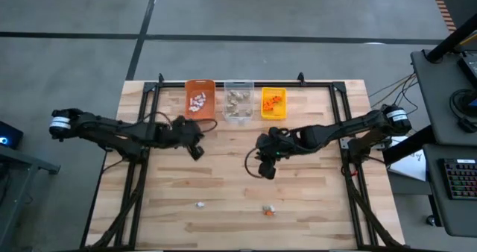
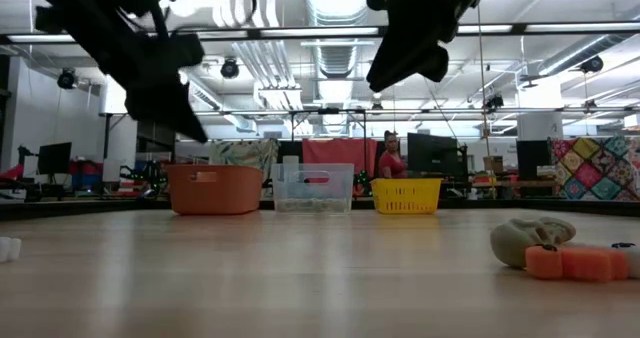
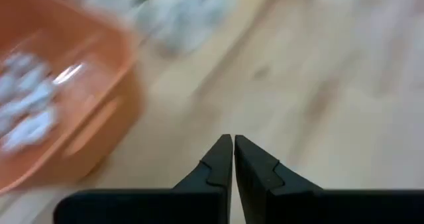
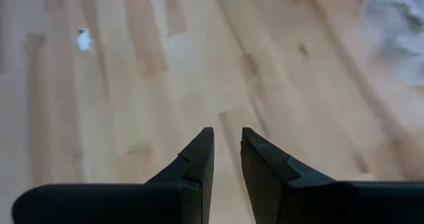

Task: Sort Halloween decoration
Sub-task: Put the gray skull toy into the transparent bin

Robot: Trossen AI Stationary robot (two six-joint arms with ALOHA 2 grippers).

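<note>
Three bins stand in a row at the table's far edge: an orange bin with white trinkets, a clear bin with grey-tan ones, and a yellow bin with orange ones. Loose Halloween decoration lies near the front edge: a white trinket, and a grey-tan piece beside an orange one. My left gripper is shut and empty, above the table just in front of the orange bin. My right gripper hovers nearly shut and empty over the table's middle, the white trinket ahead of it.
A black frame runs along the table's left, right and far sides. Bare wood lies between the bins and the loose trinkets. Beyond the table there is a room with desks, screens and a person.
</note>
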